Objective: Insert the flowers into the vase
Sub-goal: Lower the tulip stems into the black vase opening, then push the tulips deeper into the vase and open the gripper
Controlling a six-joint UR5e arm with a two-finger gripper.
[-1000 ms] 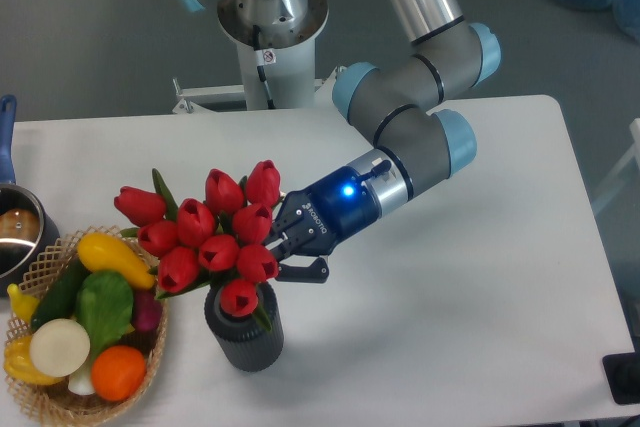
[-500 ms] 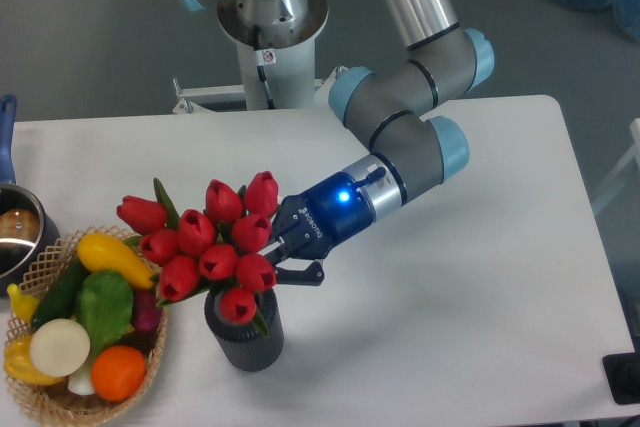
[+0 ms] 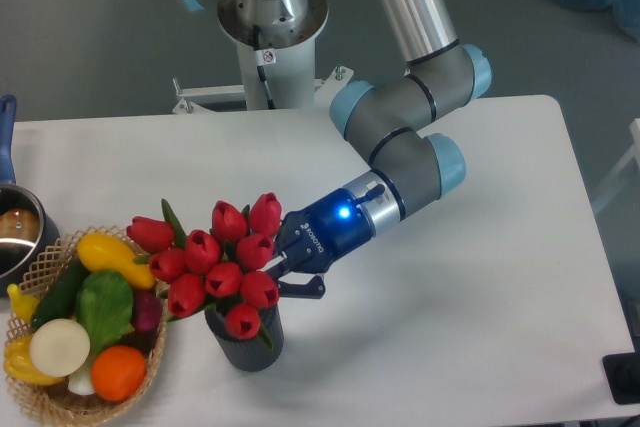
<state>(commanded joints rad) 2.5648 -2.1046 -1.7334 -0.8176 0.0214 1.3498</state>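
A: Gripper [image 3: 283, 269] status?

B: Fingers clamped on the flowers [image 3: 215, 257] — holding the bunch from its right side, low down where the stems gather. Grip point itself is mostly hidden by buds.

A: Flowers relative to it?

B: Red buds fan out up and to the left of the fingers. Lowest bud sits right at the mouth of the vase [image 3: 247, 338].

A: Vase?

B: Upright on the white table [image 3: 470, 327], directly below the bunch and just below-left of the gripper. Can't tell how deep the stems go — buds cover the opening.

A: Around it?

B: Basket [image 3: 150, 372] of vegetables just left of the vase. Pot [image 3: 18, 237] at the far left edge.
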